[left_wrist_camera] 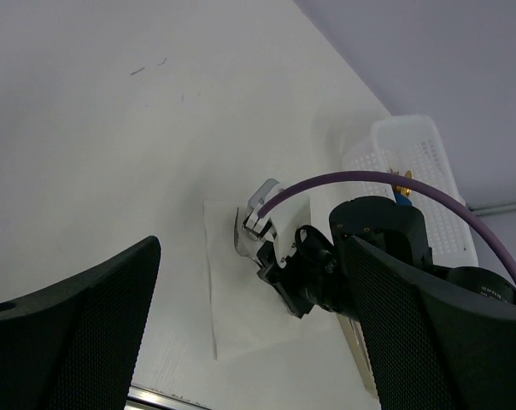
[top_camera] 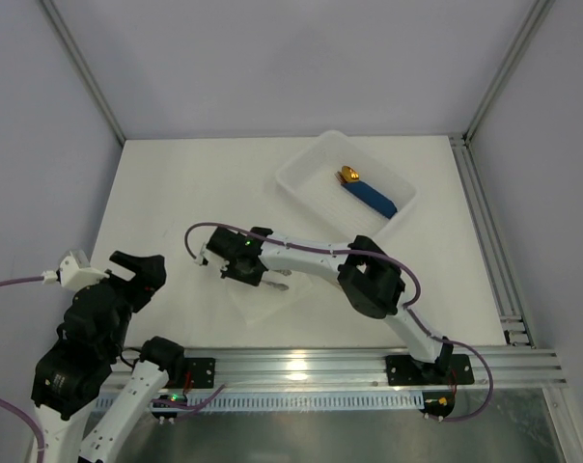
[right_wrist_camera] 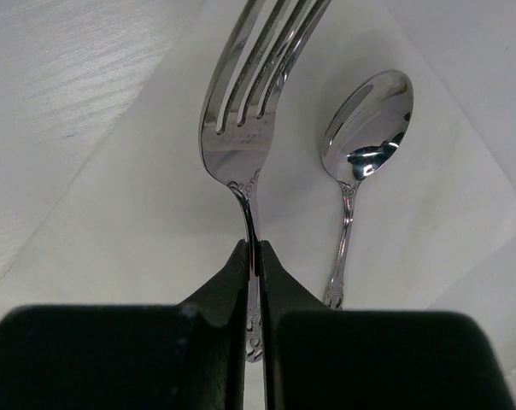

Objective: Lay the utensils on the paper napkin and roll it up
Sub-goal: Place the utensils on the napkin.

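Observation:
In the right wrist view my right gripper (right_wrist_camera: pixel 255 253) is shut on the thin neck of a shiny silver fork (right_wrist_camera: pixel 241 111), whose tines point away over the paper napkin (right_wrist_camera: pixel 138 213). A silver spoon (right_wrist_camera: pixel 369 128) lies on the napkin just right of the fork. From above, the right gripper (top_camera: pixel 245 268) reaches left over the white napkin (top_camera: pixel 261 303), and a bit of silver cutlery (top_camera: pixel 278 282) shows beside it. My left gripper (top_camera: pixel 140 274) hangs open to the left of the napkin and holds nothing. The left wrist view shows its wide-apart fingers (left_wrist_camera: pixel 79 325) framing the napkin (left_wrist_camera: pixel 241 325).
A white plastic tray (top_camera: pixel 301 174) stands at the back right with a blue-handled, gold-tipped piece (top_camera: pixel 369 193) in it. An aluminium rail (top_camera: pixel 301 367) runs along the near edge. Frame posts and grey walls close in the table's sides and back.

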Robot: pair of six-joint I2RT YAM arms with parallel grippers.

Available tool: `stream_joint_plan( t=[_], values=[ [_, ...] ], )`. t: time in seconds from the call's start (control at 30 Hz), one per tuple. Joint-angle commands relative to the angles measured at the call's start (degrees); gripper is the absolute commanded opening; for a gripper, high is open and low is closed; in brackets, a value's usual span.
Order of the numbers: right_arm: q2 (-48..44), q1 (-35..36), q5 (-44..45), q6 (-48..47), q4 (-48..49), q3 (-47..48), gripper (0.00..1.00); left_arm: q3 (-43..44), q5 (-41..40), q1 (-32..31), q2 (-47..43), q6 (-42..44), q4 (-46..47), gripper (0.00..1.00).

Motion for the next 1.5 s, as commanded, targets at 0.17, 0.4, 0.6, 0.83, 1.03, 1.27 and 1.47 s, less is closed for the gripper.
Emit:
stream_joint_plan(
  t=[0.17,0.4,0.6,0.83,1.03,1.27,1.47],
  values=[
    [0.2,0.4,1.4,-0.6,-0.5,2.4,0.05,1.0,-0.9,0.2,0.0,0.5,0.2,0.90],
    [-0.1,0.8,1.9,-0.7,-0.9,2.9,0.08,0.8,-0.6,0.2,0.2,0.4,0.4,0.90],
    [0.1,0.8,1.5,-0.8,-1.0,2.9,0.10,0.7,-0.3,0.2,0.4,0.5,0.5,0.90],
    [0.5,0.9,1.4,-0.8,-1.0,2.2,0.13,1.1,-0.2,0.2,0.5,0.8,0.8,0.90],
    [0.5,1.0,1.1,-0.9,-1.0,2.2,0.15,1.4,-0.4,0.2,0.5,1.0,0.9,0.90],
    [0.6,1.1,1.0,-0.8,-1.4,2.4,0.16,1.6,-0.9,0.2,0.3,1.2,0.5,0.90],
    [-2.4,1.1,2.0,0.8,-0.9,2.2,0.16,1.6,-0.9,0.2,0.2,1.3,0.5,0.90]
  ],
)
